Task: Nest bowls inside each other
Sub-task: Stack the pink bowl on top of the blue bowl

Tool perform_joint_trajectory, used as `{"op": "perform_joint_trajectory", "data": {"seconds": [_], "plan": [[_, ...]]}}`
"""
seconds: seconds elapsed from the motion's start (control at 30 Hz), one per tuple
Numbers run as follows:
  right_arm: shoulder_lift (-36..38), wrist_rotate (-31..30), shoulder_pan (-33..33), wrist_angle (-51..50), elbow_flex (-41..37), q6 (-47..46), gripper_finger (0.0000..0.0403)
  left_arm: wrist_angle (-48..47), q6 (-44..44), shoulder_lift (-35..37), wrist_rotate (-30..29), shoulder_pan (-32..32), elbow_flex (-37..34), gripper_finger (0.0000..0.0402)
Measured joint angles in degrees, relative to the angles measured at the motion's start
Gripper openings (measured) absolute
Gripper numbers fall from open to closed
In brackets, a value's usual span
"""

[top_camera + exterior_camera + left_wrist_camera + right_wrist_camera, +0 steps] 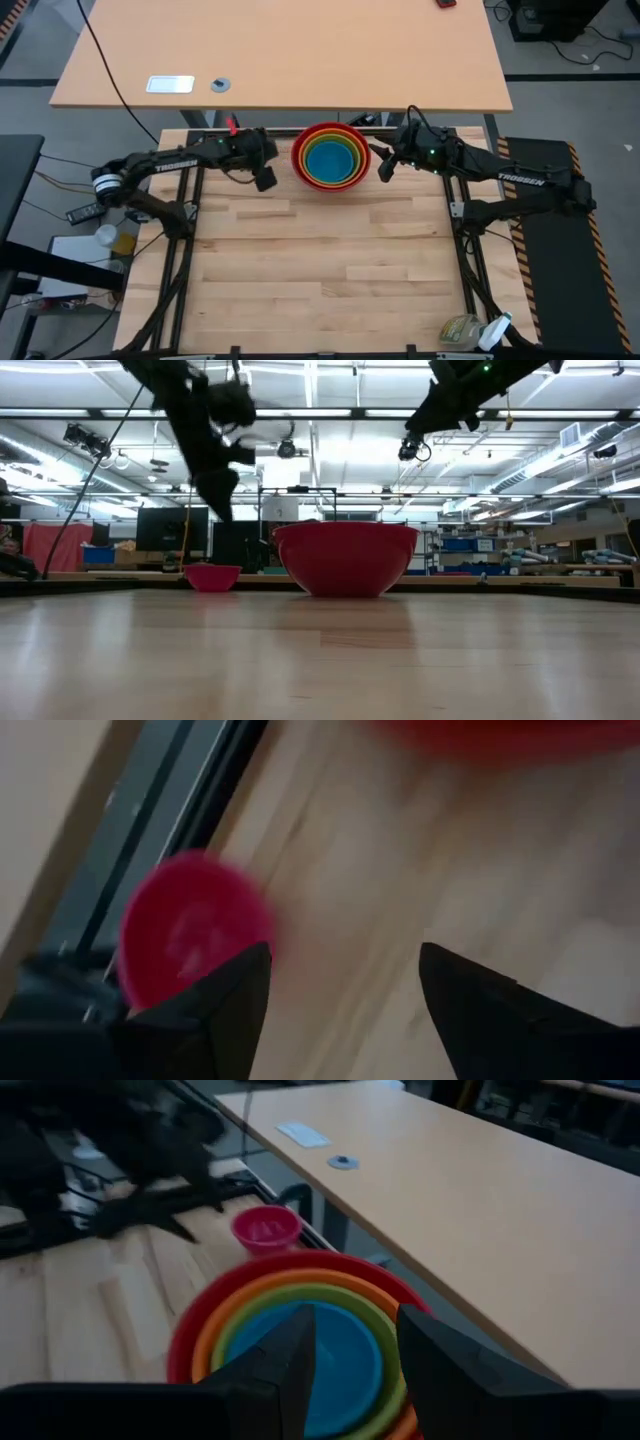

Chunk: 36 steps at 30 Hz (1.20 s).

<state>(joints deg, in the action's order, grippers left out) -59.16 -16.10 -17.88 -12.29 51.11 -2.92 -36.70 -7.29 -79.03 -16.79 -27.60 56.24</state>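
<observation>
Four bowls sit nested (328,155) at the table's far middle: red outermost (345,560), then orange, lime green and blue (315,1355). The small pink bowl (190,930) stands alone on its base to the stack's left, by the far edge (265,1228) (212,577). My left gripper (345,1010) hangs open above the table near the pink bowl, with nothing between its fingers. My right gripper (355,1360) hovers open over the stack's right rim (383,165) and holds nothing.
A black frame rail (300,130) runs along the table's far edge, with a tan desk (280,50) behind it. A plastic bottle (470,330) lies at the near right corner. Bare wood (320,260) stretches from the bowls toward the near edge.
</observation>
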Motion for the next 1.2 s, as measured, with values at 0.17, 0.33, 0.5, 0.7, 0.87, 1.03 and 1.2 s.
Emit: {"op": "perform_joint_trajectory", "data": {"seconds": [0.17,0.33,0.5,0.7,0.87,1.03,1.2], "plan": [[-3.26,2.19,0.94,4.40,0.01,0.52,0.0150,4.05,-0.41,-4.13,-2.94,-5.39,-0.92,0.0232],[-6.47,2.25,2.62,4.95,0.02,-0.39,0.0150,4.07,-3.44,-10.15,-3.16,-9.24,0.45,0.0209],[-9.82,1.06,6.13,7.30,0.02,-0.52,0.0150,3.96,-6.63,-15.45,-6.17,-10.28,0.43,0.0201],[-11.29,0.71,9.17,12.98,0.03,0.76,0.0150,3.96,-10.95,-20.04,-9.97,-10.92,0.43,0.0191],[-10.63,0.54,9.61,13.72,0.09,1.03,0.0150,3.69,-11.65,-21.50,-9.97,-10.51,0.43,0.0126],[-11.10,0.54,9.63,12.74,0.09,1.21,0.0150,1.15,-12.94,-20.51,-10.04,-9.60,0.42,0.0023],[-10.45,0.54,9.63,11.31,0.07,1.42,0.0150,-0.96,-13.14,-15.96,-11.96,-7.31,0.38,0.0013]]}}
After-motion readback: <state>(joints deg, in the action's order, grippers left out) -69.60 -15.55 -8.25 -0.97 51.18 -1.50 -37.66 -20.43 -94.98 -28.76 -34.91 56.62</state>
